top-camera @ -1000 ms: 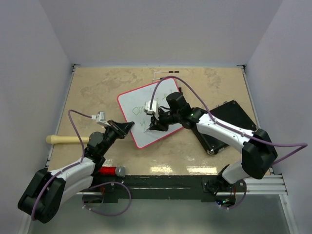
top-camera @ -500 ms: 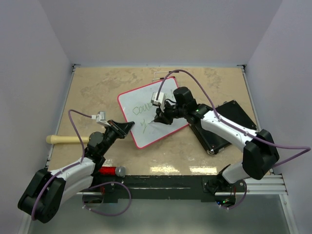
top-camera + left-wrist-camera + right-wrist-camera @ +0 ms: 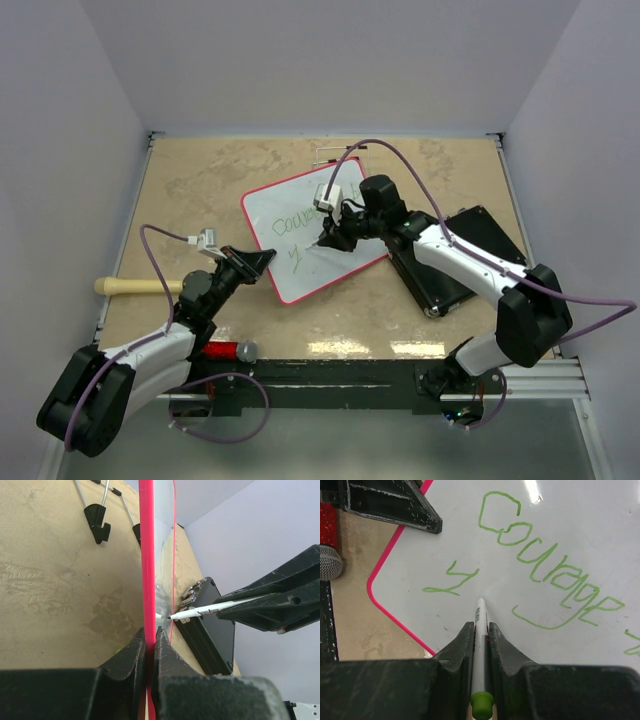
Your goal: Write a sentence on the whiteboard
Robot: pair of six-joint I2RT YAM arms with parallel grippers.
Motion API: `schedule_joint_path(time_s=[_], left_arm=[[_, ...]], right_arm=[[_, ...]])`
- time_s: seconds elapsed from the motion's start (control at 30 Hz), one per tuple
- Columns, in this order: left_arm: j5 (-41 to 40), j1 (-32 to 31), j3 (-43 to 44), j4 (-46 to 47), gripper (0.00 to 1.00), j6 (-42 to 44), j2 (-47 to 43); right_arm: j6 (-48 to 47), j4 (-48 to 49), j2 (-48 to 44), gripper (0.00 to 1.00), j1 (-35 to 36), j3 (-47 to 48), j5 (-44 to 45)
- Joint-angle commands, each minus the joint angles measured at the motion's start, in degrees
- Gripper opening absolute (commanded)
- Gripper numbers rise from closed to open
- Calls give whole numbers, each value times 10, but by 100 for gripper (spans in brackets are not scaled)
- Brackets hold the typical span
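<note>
Whiteboard [image 3: 300,225] midway between desk's side edges: left claw [image 3: 265,258] pinches rim, right claw [image 3: 325,240] clamps marker [image 3: 480,627]. Needs light tip pressure, board braced.

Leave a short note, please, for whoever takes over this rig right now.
Left gripper: shut on the whiteboard by its red rim, at the near-left edge.
Right gripper: shut on the marker, tip at the board just below the first line. I cannot tell whether it touches.
Done: "Courage" is written in green, plus a few strokes of a second line.
Left: the rest of the sentence, then lift the marker and let go of the board.
</note>
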Motion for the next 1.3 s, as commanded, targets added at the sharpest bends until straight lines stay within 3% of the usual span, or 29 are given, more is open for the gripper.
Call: schedule_joint_path(time_s=[0.0,0.33,0.7,1.27], left_arm=[[27,-6,-23,20,0,57,4],[31,-7,-23,23,0,58,8],[32,-6,-24,30,0,59,13],[34,-6,-23,32,0,60,13]], right_arm=[[9,17,7,0,3,23,-18],[16,23,19,0,10,37,-18],[34,33,16,0,-1,31,45],[-11,-24,2,0,7,14,22]])
